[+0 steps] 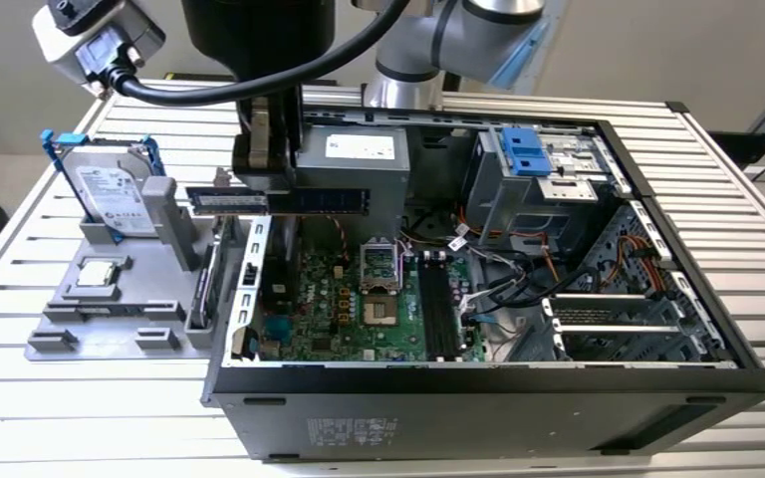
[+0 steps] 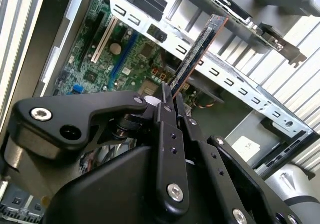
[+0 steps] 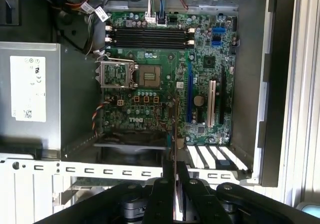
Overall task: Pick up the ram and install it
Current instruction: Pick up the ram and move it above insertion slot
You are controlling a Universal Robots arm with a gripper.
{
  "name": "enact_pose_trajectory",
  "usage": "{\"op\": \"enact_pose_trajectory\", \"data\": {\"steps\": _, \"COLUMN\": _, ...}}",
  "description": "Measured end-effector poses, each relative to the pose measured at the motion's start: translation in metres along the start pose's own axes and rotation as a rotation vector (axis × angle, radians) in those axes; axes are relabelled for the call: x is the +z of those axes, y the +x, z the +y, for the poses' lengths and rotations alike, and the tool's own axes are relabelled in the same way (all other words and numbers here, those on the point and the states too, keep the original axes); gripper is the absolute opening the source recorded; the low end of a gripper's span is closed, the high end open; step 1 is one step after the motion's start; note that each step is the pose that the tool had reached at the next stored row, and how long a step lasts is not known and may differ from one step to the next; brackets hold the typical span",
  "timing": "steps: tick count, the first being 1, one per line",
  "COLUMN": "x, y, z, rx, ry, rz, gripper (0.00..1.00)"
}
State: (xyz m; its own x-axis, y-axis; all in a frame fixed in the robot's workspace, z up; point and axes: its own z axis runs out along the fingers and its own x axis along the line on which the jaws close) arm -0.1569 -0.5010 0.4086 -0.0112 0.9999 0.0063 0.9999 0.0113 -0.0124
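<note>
Hanging over the slotted case wall [image 3: 75,170], claw [image 2: 172,103] clamps ram [image 2: 197,52].

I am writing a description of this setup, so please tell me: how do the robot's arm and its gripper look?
The arm is a silver-grey metal tube with rounded joints and a light blue cap. A thick black cable loops from a pale grey box beside the wrist. The gripper is matte black, with curved links, silver screws and two narrow flat fingers.
</note>
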Motion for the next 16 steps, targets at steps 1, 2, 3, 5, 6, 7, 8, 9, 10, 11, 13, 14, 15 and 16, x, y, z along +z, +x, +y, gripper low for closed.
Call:
{"op": "enact_pose_trajectory", "data": {"steps": 1, "x": 0.0000, "y": 0.0000, "z": 0.0011, "rx": 0.000, "ry": 0.0000, "rz": 0.0000, "gripper": 0.00}}
{"op": "enact_pose_trajectory", "data": {"steps": 2, "x": -0.0001, "y": 0.0000, "z": 0.0023, "rx": 0.000, "ry": 0.0000, "rz": 0.0000, "gripper": 0.00}}
{"op": "enact_pose_trajectory", "data": {"steps": 3, "x": -0.0001, "y": 0.0000, "z": 0.0035, "rx": 0.000, "ry": 0.0000, "rz": -0.0001, "gripper": 0.00}}
{"op": "enact_pose_trajectory", "data": {"steps": 5, "x": -0.0001, "y": -0.0001, "z": 0.0058, "rx": 0.000, "ry": 0.0000, "rz": 0.0000, "gripper": 0.00}}
{"op": "enact_pose_trajectory", "data": {"steps": 6, "x": -0.0002, "y": -0.0001, "z": 0.0069, "rx": 0.000, "ry": 0.0001, "rz": -0.0001, "gripper": 0.00}}
{"op": "enact_pose_trajectory", "data": {"steps": 7, "x": -0.0002, "y": -0.0001, "z": 0.0080, "rx": 0.000, "ry": 0.0001, "rz": -0.0001, "gripper": 0.00}}
{"op": "enact_pose_trajectory", "data": {"steps": 8, "x": -0.0001, "y": -0.0001, "z": 0.0090, "rx": 0.000, "ry": 0.0000, "rz": 0.0000, "gripper": 0.00}}
{"op": "enact_pose_trajectory", "data": {"steps": 9, "x": -0.0001, "y": -0.0001, "z": 0.0101, "rx": 0.000, "ry": 0.0000, "rz": 0.0000, "gripper": 0.00}}
{"op": "enact_pose_trajectory", "data": {"steps": 10, "x": -0.0002, "y": -0.0001, "z": 0.0112, "rx": 0.000, "ry": 0.0000, "rz": -0.0001, "gripper": 0.00}}
{"op": "enact_pose_trajectory", "data": {"steps": 11, "x": -0.0002, "y": -0.0001, "z": 0.0123, "rx": 0.000, "ry": 0.0000, "rz": -0.0001, "gripper": 0.00}}
{"op": "enact_pose_trajectory", "data": {"steps": 13, "x": -0.0002, "y": -0.0002, "z": 0.0144, "rx": 0.000, "ry": 0.0000, "rz": -0.0001, "gripper": 0.00}}
{"op": "enact_pose_trajectory", "data": {"steps": 14, "x": -0.0002, "y": -0.0002, "z": 0.0154, "rx": 0.000, "ry": -0.0001, "rz": 0.0000, "gripper": 0.00}}
{"op": "enact_pose_trajectory", "data": {"steps": 15, "x": -0.0002, "y": -0.0002, "z": 0.0165, "rx": 0.000, "ry": 0.0000, "rz": 0.0000, "gripper": 0.00}}
{"op": "enact_pose_trajectory", "data": {"steps": 16, "x": -0.0002, "y": -0.0002, "z": 0.0175, "rx": 0.000, "ry": 0.0000, "rz": 0.0000, "gripper": 0.00}}
